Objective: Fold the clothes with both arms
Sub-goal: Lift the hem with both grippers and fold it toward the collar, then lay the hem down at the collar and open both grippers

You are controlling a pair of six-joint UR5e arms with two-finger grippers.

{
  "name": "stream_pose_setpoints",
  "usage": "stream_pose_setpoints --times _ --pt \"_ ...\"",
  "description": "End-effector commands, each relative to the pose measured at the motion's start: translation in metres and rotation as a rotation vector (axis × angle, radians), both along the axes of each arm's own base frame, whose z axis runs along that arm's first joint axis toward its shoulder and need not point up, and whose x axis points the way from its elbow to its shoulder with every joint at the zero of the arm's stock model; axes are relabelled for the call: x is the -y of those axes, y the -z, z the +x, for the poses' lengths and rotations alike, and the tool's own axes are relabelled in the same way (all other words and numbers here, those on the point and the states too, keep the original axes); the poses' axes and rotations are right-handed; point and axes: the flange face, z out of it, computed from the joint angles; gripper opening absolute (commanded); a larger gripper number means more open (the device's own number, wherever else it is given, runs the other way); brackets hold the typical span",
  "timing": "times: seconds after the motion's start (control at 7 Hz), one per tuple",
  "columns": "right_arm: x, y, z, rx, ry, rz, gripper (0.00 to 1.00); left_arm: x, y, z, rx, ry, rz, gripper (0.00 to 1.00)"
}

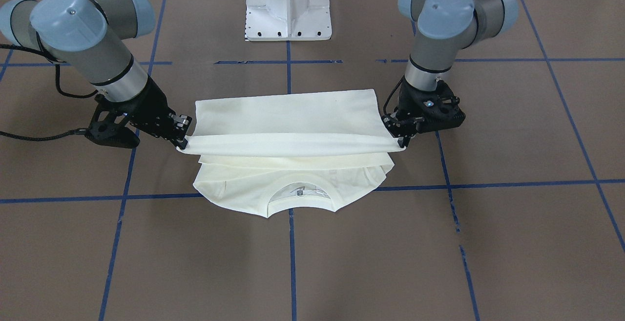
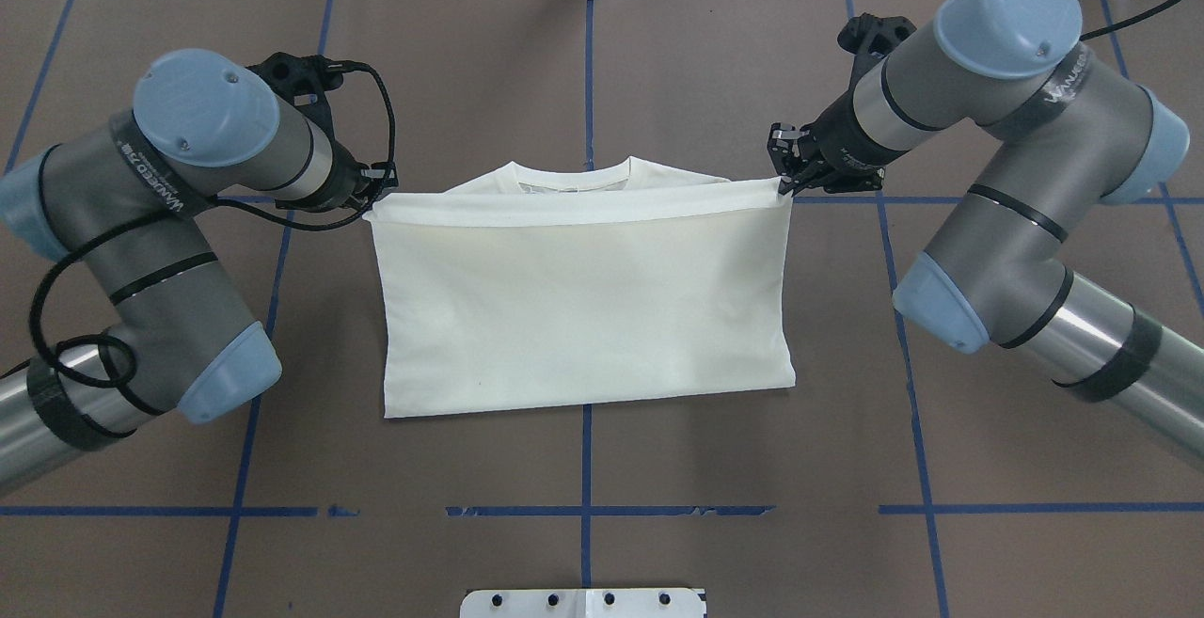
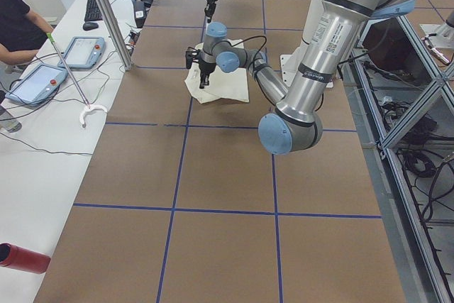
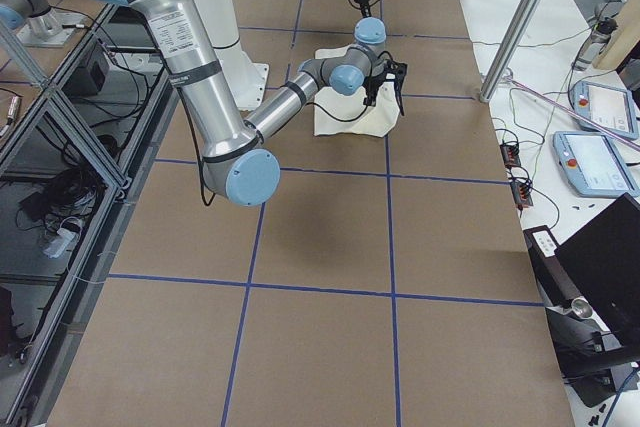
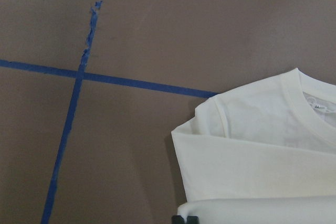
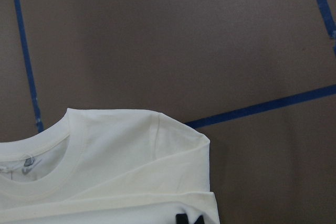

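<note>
Cream fabric shirt (image 2: 583,308) is laid plain side up on the brown paper-covered table (image 2: 734,467), centred between the arms. Its folded-over edge is raised and pulled taut. One corner is pinched in the left black two-finger gripper (image 1: 401,143), the other in the right black two-finger gripper (image 1: 181,143). Fingertips are partly hidden by cloth, so both only look clamped. Ribbed round neckline (image 1: 300,200) is seen exposed beyond that edge.
</note>
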Motion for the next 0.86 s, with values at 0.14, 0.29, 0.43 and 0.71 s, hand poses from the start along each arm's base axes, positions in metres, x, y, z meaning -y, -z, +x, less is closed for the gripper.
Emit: stream_pose_setpoints --times 0.14,0.29,0.43,0.71 --pt "0.019 -0.014 -0.015 -0.033 -0.004 -0.031 0.0 0.02 -0.03 0.018 -0.006 0.005 0.004 0.0" --pt "0.022 -0.006 -0.021 -0.027 -0.004 -0.026 0.0 0.02 -0.024 0.02 -0.013 0.004 0.009 0.0" --pt "0.023 -0.011 -0.027 -0.036 0.003 -0.032 0.0 0.02 -0.014 0.022 -0.029 0.006 0.011 0.0" --pt "0.028 -0.015 -0.038 -0.039 0.008 -0.029 0.0 0.018 -0.007 0.024 -0.037 0.001 0.016 0.0"
